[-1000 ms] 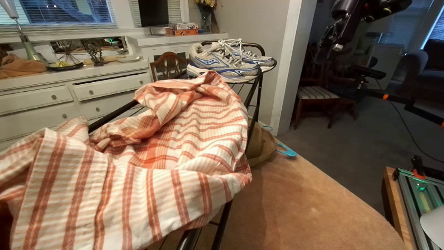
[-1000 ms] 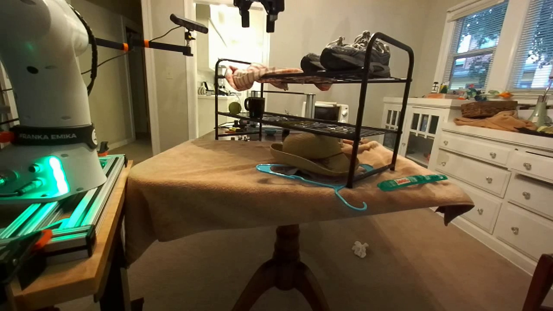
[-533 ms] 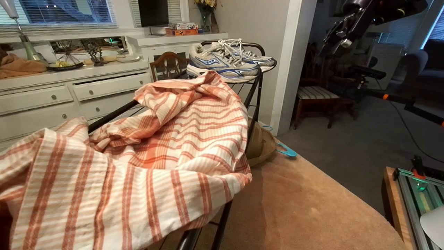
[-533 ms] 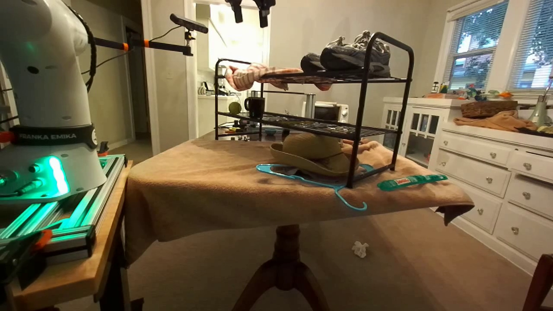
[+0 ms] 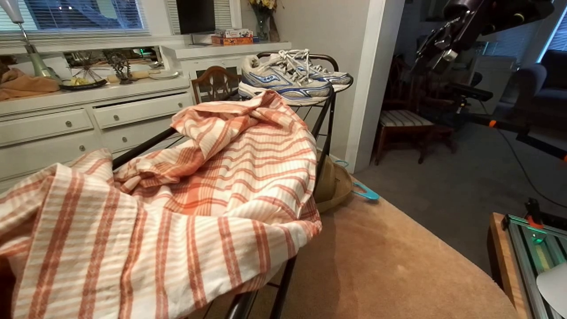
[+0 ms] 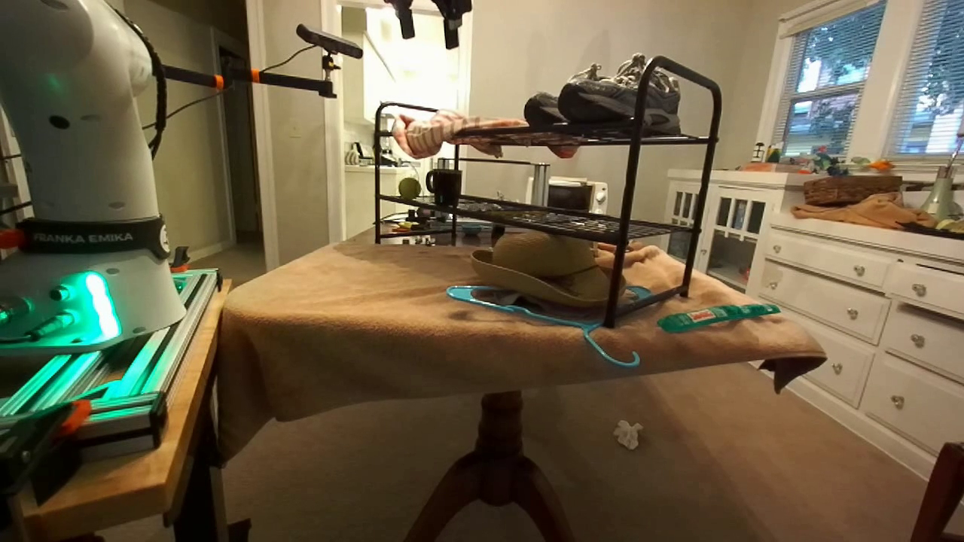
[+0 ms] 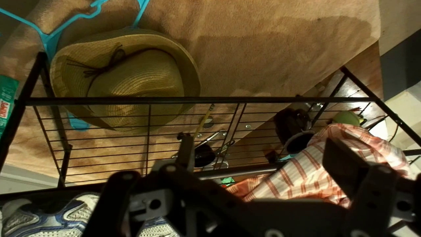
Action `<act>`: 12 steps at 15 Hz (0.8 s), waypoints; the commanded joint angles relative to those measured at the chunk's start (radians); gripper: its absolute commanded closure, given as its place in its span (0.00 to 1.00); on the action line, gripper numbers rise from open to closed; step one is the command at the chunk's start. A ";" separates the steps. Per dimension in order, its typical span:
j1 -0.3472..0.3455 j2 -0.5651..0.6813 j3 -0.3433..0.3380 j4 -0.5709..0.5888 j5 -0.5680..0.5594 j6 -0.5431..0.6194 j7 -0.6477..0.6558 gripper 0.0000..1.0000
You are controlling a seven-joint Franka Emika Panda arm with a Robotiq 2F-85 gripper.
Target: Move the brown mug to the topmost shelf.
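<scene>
The brown mug [image 6: 444, 187] stands upright on the middle level of the black rack, at its left end in an exterior view. In the wrist view the mug [image 7: 291, 123] shows its open rim and lies partly behind the striped cloth [image 7: 296, 174]. The cloth hides it in an exterior view. The topmost shelf [image 6: 602, 140] holds the orange-and-white cloth [image 6: 437, 132] and a pair of shoes [image 6: 625, 102]; its front bar [image 7: 243, 170] shows in the wrist view. My gripper [image 6: 429, 39] is open and empty, high above the rack's mug end. Its fingers [image 7: 261, 149] are spread wide.
A straw hat [image 6: 546, 260] and blue hanger [image 6: 527, 309] lie at the rack's bottom on the towel-covered table [image 6: 339, 301]. A green round object [image 6: 409, 187] is beside the mug. A green packet [image 6: 715, 316] lies by the rack's leg. The rack's end frame [image 6: 640, 188] rises above the top shelf.
My gripper has moved left and slightly up in an exterior view and has tilted a little. It stays open. The mug, cloth and rack have not moved.
</scene>
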 commanded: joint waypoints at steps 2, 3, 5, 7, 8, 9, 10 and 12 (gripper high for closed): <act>0.046 -0.052 0.056 -0.090 0.034 0.035 0.010 0.00; 0.061 -0.066 0.076 -0.114 0.038 0.022 0.016 0.00; 0.092 -0.083 0.107 -0.157 0.051 0.023 0.019 0.00; 0.120 -0.096 0.132 -0.197 0.074 0.036 0.030 0.00; 0.128 -0.106 0.148 -0.221 0.084 0.066 0.045 0.00; 0.135 -0.110 0.164 -0.240 0.089 0.093 0.064 0.00; 0.145 -0.113 0.175 -0.259 0.105 0.127 0.088 0.00; 0.177 -0.115 0.190 -0.297 0.129 0.208 0.107 0.00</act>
